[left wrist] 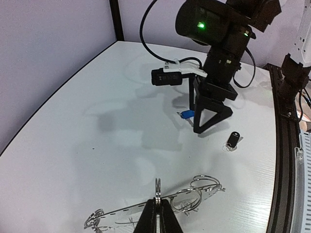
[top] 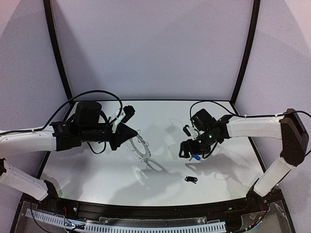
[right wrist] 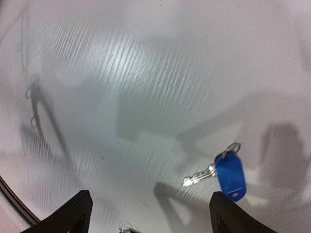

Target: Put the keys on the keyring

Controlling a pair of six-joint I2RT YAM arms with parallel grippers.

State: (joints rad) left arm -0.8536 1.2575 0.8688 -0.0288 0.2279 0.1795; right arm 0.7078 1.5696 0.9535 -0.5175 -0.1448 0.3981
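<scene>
1. I count two keys: the blue key (right wrist: 228,175) and the black key (top: 190,179), lower centre of the overhead view.
2. I see one keyring (top: 142,148).
3. I have two grippers: left gripper (left wrist: 158,206), right gripper (right wrist: 151,213).

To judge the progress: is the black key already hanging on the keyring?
No, the black key lies alone on the table, well apart from the keyring.

Bright overhead light, soft shadows on the table (top: 97,170); right wrist view blurred.
</scene>
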